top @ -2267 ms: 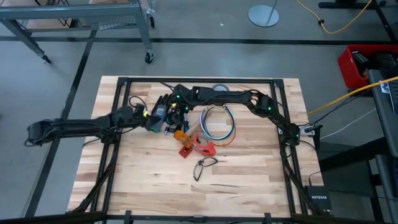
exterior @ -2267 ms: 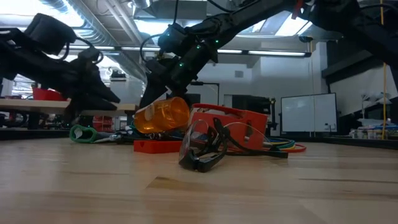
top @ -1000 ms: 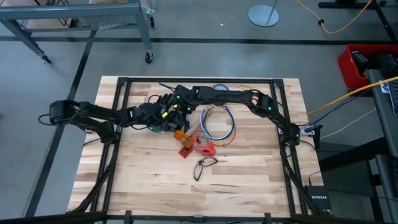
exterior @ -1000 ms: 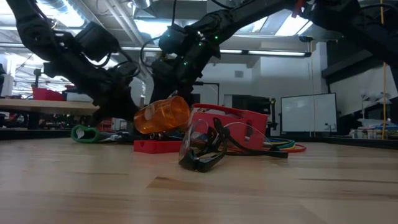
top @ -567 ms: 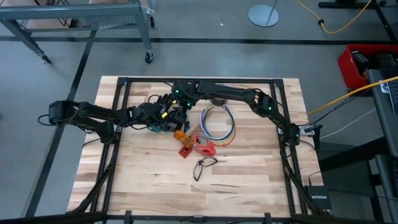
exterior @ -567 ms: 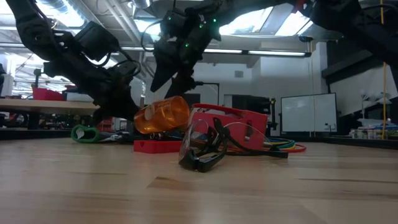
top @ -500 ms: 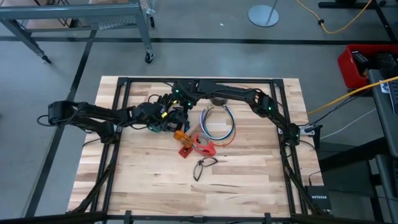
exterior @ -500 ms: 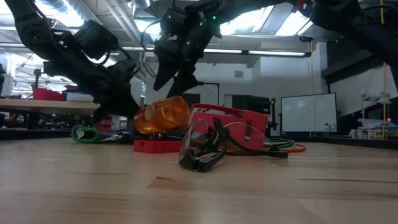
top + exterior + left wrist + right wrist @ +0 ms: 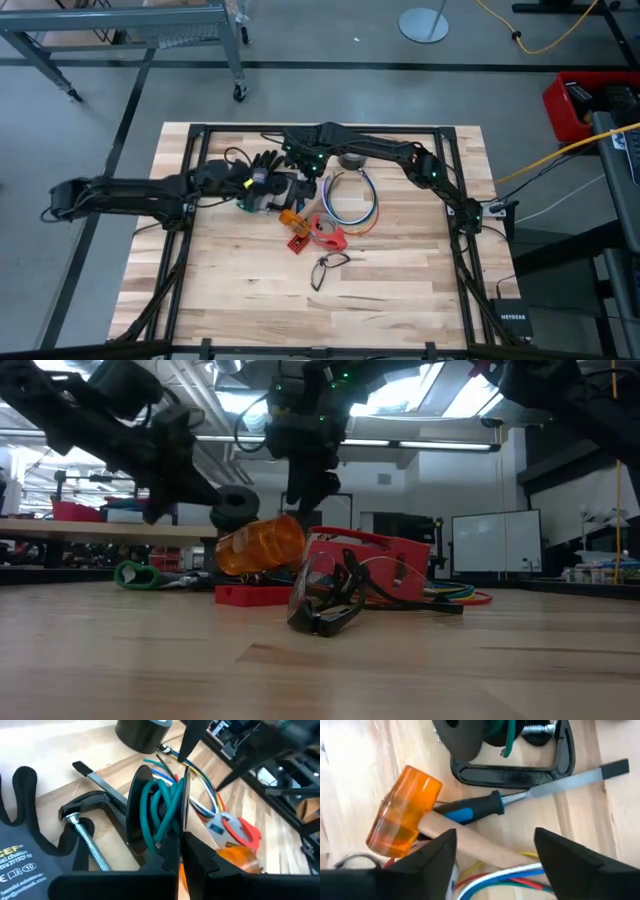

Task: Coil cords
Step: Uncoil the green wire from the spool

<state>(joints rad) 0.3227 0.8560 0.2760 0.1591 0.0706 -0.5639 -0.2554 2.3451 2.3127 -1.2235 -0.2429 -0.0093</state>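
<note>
The cords (image 9: 350,198), thin blue, white, yellow and red loops, lie flat on the wooden table (image 9: 400,290) just right of centre, at about one o'clock from the red plastic piece (image 9: 327,233) and the clear safety glasses (image 9: 328,266). At nine o'clock from the cords sits a crowd of tools: a black C-clamp (image 9: 92,815) with a steel screw, a chisel with a blue-black handle (image 9: 485,807), and an orange-headed mallet (image 9: 405,827) on a pale wooden shaft. A grey tape roll (image 9: 142,732) stands beyond. The left gripper (image 9: 180,852), fingers pressed together, holds a black spool wound with teal wire by its rim, up above the table. The right gripper (image 9: 495,852), fingers spread, hovers over the mallet shaft and chisel, touching neither.
</note>
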